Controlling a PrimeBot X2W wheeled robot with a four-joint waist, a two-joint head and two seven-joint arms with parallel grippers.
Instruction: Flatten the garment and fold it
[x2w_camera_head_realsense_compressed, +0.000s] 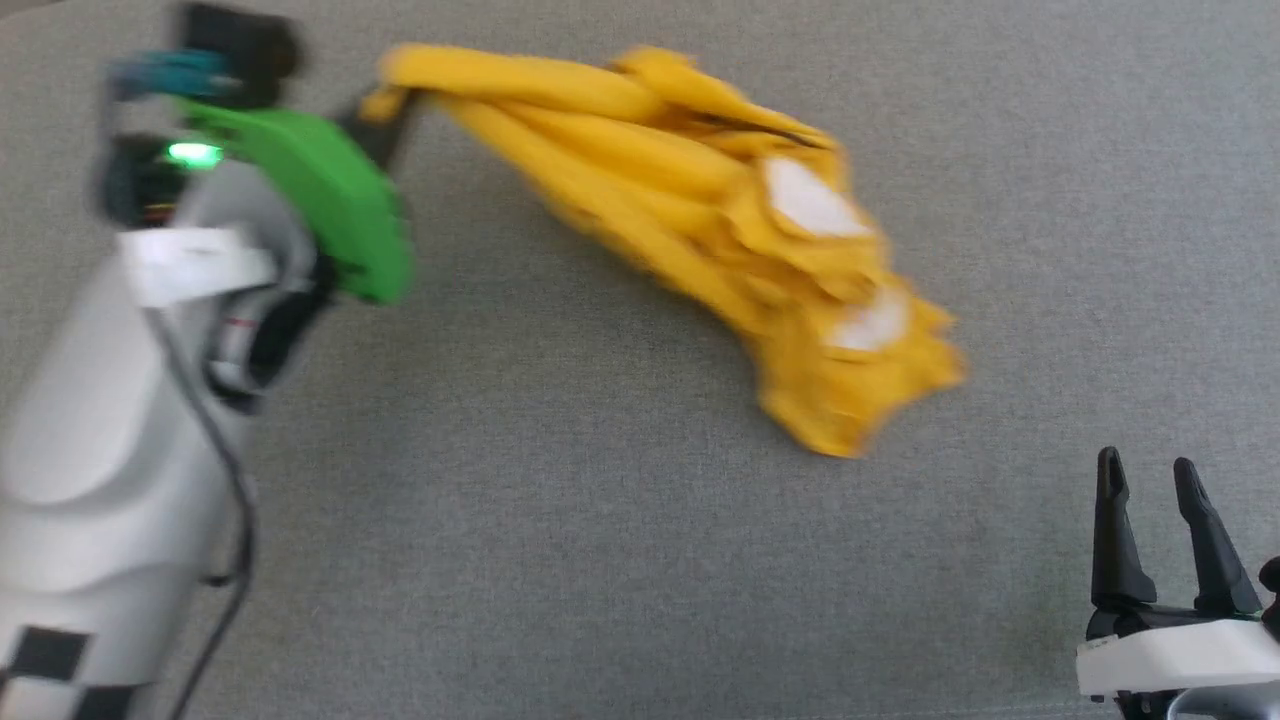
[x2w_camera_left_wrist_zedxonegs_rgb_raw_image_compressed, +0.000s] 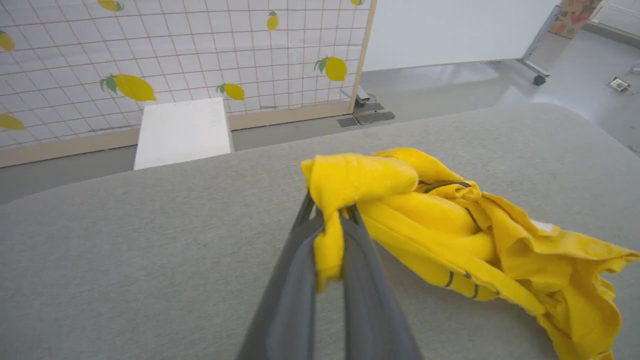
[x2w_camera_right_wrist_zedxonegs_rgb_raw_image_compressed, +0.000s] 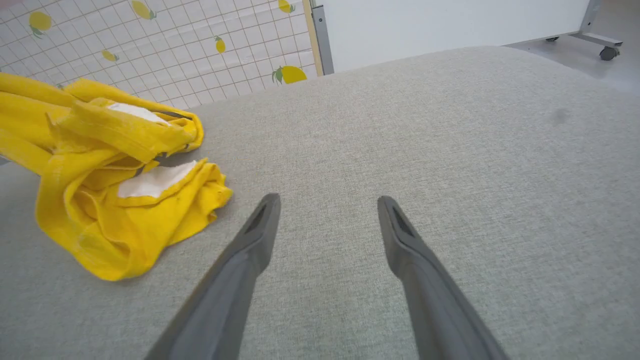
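Dark fingers of the left gripper (x2w_camera_left_wrist_zedxonegs_rgb_raw_image_compressed: 331, 212) were clamped on a bunched corner of the bright yellow T-shirt (x2w_camera_left_wrist_zedxonegs_rgb_raw_image_compressed: 435, 210), whose crumpled bulk trailed rightward across the grey fabric table (x2w_camera_left_wrist_zedxonegs_rgb_raw_image_compressed: 150, 260). Near the shirt's far end, the right gripper (x2w_camera_right_wrist_zedxonegs_rgb_raw_image_compressed: 328, 202) held its fingers spread and empty, not touching it.

Head cam: high up, looking steeply down on the grey padded table (x2w_camera_head_realsense_compressed: 600, 560), mid distance; left arm (x2w_camera_head_realsense_compressed: 100, 420) at frame left, right gripper (x2w_camera_head_realsense_compressed: 1147, 465) at lower right. Left wrist cam: low and close over the table, sighting along the left gripper (x2w_camera_left_wrist_zedxonegs_rgb_raw_image_compressed: 330, 207) toward the lemon-print panel (x2w_camera_left_wrist_zedxonegs_rgb_raw_image_compressed: 175, 60) and the floor beyond. Right wrist cam: likewise low and near, facing that panel along the right gripper. All three share the garment (x2w_camera_head_realsense_compressed: 640, 150) and the table around it.
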